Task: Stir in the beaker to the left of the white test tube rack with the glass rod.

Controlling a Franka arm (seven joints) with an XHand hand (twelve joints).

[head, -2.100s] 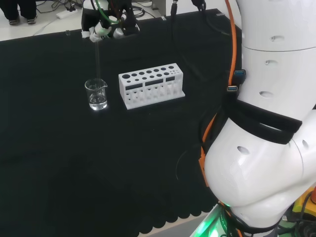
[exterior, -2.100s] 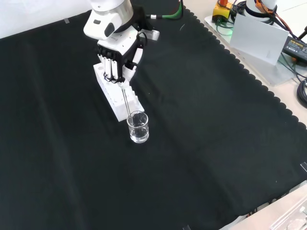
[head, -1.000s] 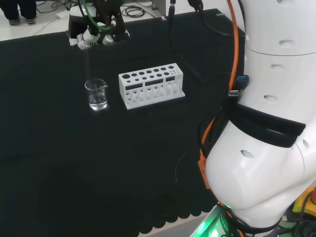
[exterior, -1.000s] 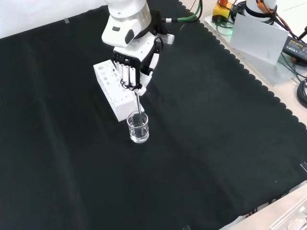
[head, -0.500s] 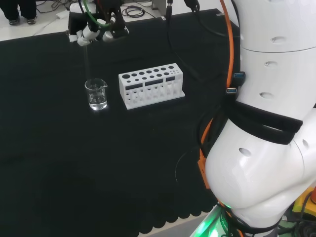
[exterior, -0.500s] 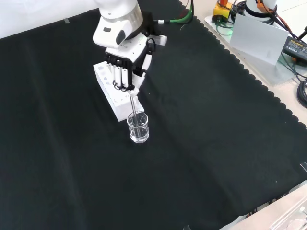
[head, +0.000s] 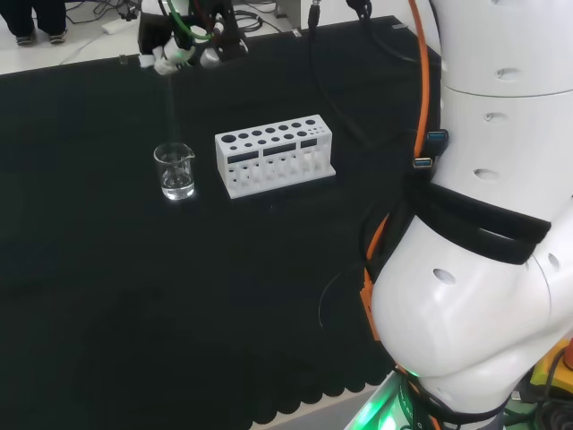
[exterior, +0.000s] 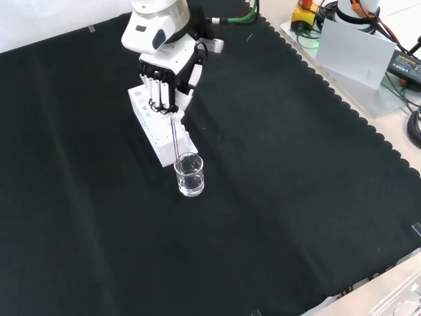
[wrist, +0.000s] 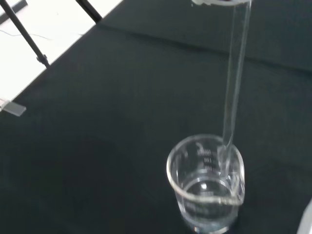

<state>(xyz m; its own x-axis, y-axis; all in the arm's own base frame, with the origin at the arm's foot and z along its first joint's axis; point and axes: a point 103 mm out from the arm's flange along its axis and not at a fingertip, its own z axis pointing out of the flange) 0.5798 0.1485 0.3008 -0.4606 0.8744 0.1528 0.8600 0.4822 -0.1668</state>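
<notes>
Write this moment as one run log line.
phase: stirring | hand: shut on clear glass rod | rod tip: inside clear glass beaker

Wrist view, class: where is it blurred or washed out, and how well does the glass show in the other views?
Wrist view: pale floor corner glares white; rod and beaker read clearly on black cloth. Head view: rod is a faint streak above the beaker. Front view: rod shows against the white rack.

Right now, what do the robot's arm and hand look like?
The arm has big glossy white rounded links with a black band at a joint, and orange and black cables run along it. The hand is white with black fingers; a green cable runs behind the wrist.
</notes>
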